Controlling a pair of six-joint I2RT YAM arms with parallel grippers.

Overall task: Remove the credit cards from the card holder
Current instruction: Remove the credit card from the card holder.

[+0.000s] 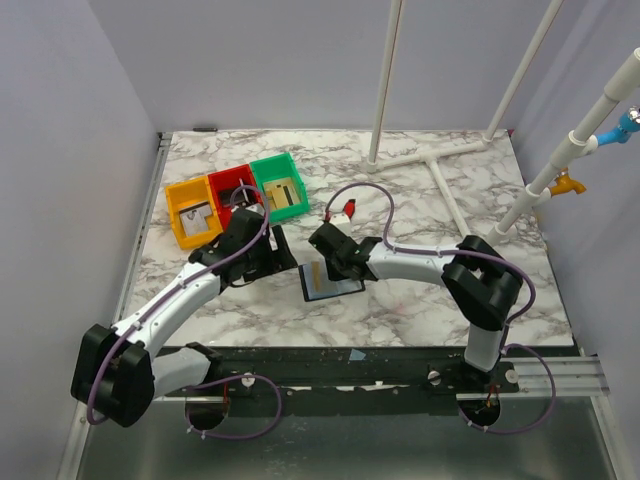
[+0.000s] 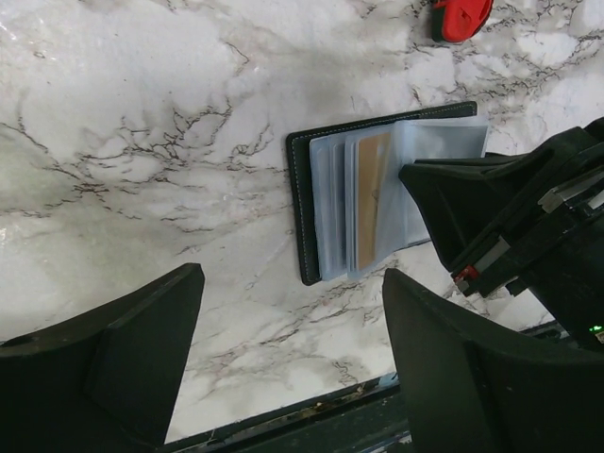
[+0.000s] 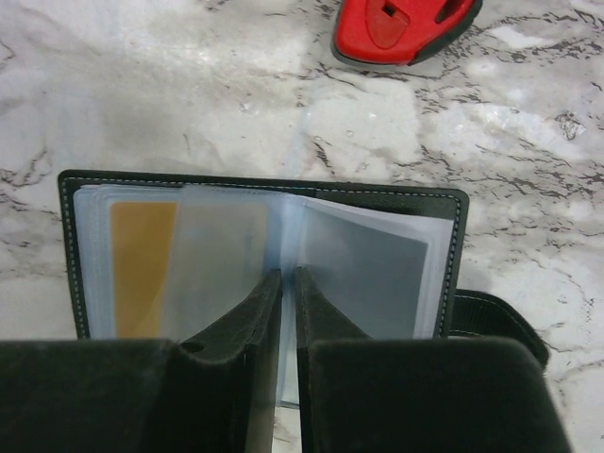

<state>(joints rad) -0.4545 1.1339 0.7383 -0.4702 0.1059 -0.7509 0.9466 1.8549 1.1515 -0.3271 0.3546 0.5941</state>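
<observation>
The black card holder (image 1: 322, 287) lies open on the marble table, its bluish clear sleeves fanned out. It also shows in the left wrist view (image 2: 304, 203) and the right wrist view (image 3: 264, 181). A tan-gold credit card (image 3: 142, 269) sits in a left sleeve and also shows in the left wrist view (image 2: 371, 198). A greyish card (image 3: 377, 274) sits in a right sleeve. My right gripper (image 3: 288, 283) is shut on one upright clear sleeve at the holder's middle. My left gripper (image 2: 293, 349) is open and empty, over bare table just left of the holder.
A red-and-black tool (image 1: 347, 209) lies just behind the holder. Orange (image 1: 184, 192), red (image 1: 226, 180) and green (image 1: 268, 165) bins stand at the back left. A white pipe frame (image 1: 440, 160) stands at the back right. The table's front edge lies well in front of my left gripper.
</observation>
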